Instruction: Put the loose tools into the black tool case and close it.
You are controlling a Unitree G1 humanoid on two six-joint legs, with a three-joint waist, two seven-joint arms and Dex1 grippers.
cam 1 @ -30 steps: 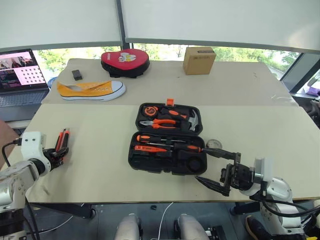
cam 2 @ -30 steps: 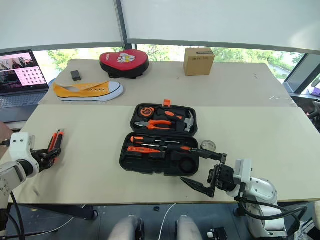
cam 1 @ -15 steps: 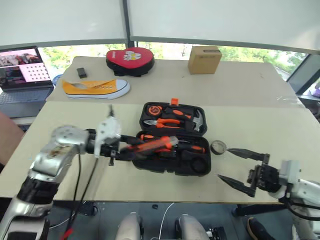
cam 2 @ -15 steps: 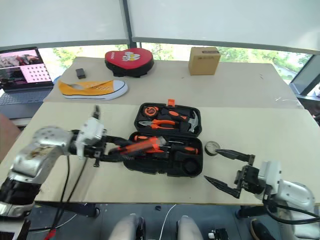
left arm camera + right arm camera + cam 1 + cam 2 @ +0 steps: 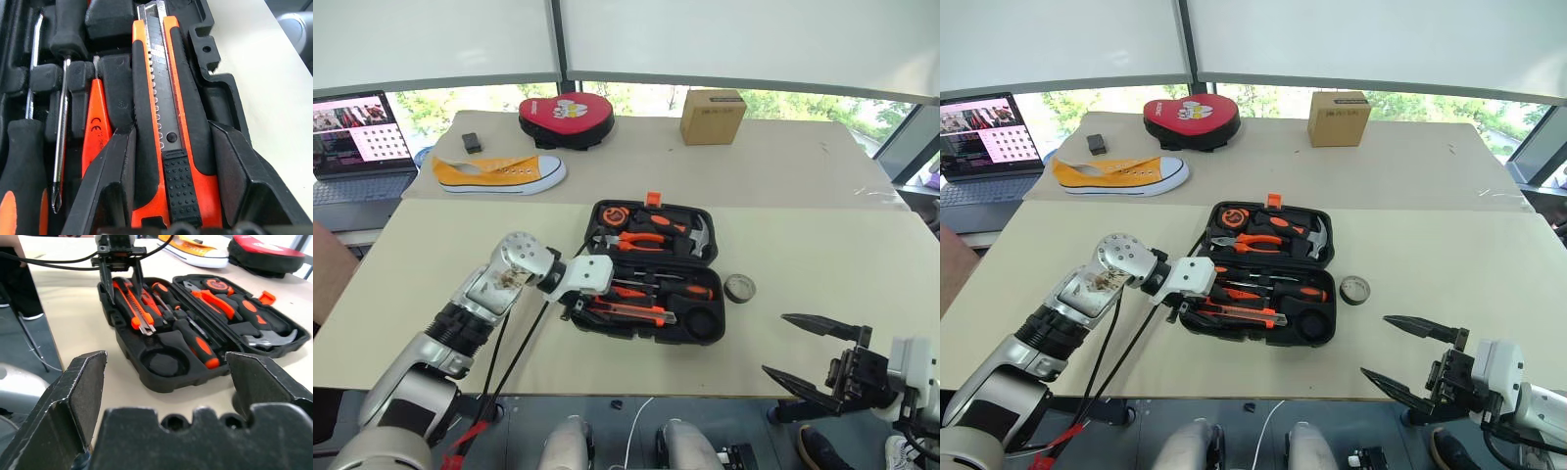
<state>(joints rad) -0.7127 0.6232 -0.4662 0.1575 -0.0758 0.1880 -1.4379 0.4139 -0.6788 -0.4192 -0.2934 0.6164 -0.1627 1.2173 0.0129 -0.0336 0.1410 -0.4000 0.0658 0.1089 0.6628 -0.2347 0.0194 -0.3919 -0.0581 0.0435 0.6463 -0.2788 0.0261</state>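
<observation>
The black tool case (image 5: 603, 211) lies open at the middle of the table. My left gripper (image 5: 580, 306) reaches over its near left corner, shut on the black-and-orange utility knife (image 5: 168, 147), which lies along the front recess between the fingers (image 5: 111, 186). Beside the knife sit the slim orange tester screwdriver (image 5: 95, 128) and two screwdrivers (image 5: 682, 291) with black-orange handles. The small dark tape roll (image 5: 739, 288) rests on the table just right of the case. My right gripper (image 5: 775, 344) hangs open at the table's front right edge, well apart from the case.
Orange-handled pliers (image 5: 641, 239), a hammer (image 5: 698, 235) and a tape measure fill the far half of the case. A yellow shoe (image 5: 499, 174), a red heart-shaped pouch (image 5: 565, 119), a cardboard box (image 5: 712, 116) and a laptop (image 5: 357, 147) stand at the back. Cables dangle under my left arm.
My left arm swung right from the table's left edge to the case, carrying the utility knife and rolling it down into the front recess. My right gripper drew back toward the front right edge.
</observation>
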